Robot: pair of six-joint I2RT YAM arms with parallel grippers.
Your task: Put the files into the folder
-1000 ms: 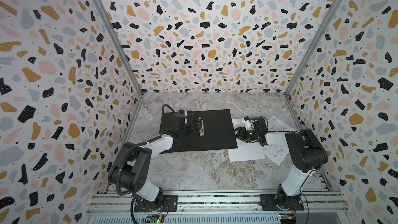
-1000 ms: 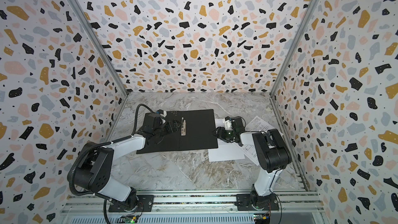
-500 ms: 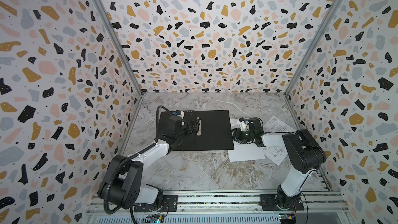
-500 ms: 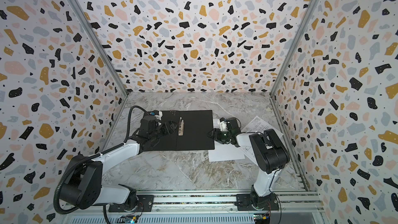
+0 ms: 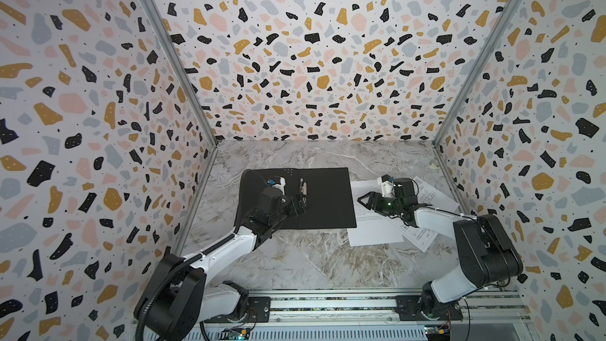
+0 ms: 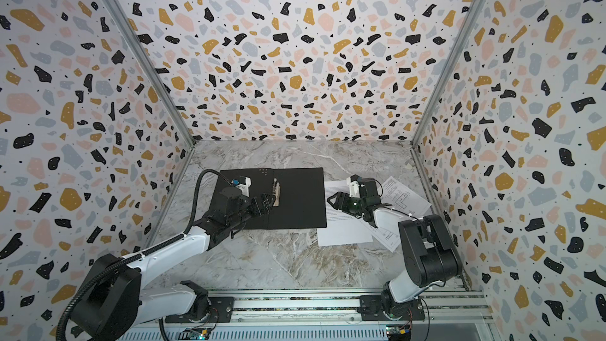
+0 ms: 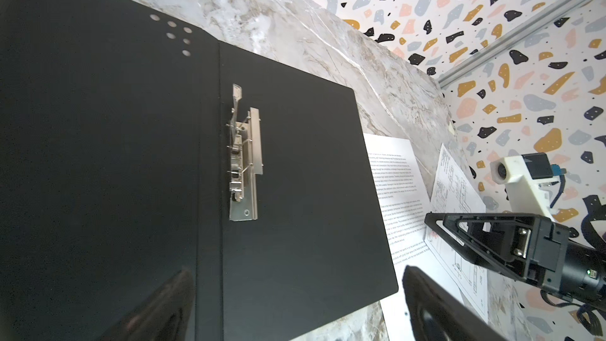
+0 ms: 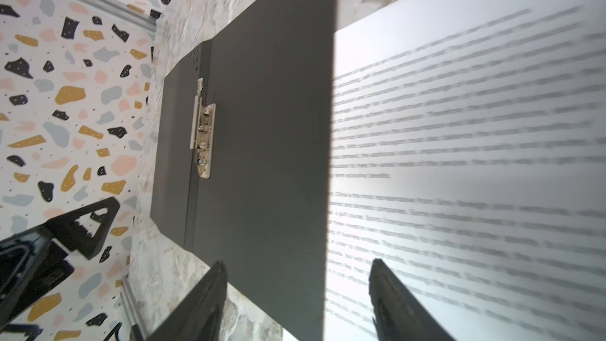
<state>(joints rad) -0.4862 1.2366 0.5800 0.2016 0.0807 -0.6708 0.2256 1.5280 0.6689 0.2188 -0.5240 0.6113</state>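
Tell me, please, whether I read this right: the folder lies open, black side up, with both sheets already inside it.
Not quite. The folder lies open, black side up, but the text sheet and the drawing sheet lie outside it on the table, as both top views show.

Folder (image 5: pixel 328 198) lies open on table (image 5: pixel 295 257), left of centre, clip (image 5: pixel 303 188) on its spine. Text sheet (image 5: pixel 373 231) just right, its left edge under folder's right edge. Drawing sheet (image 5: pixel 436 191) overlaps it, further right.
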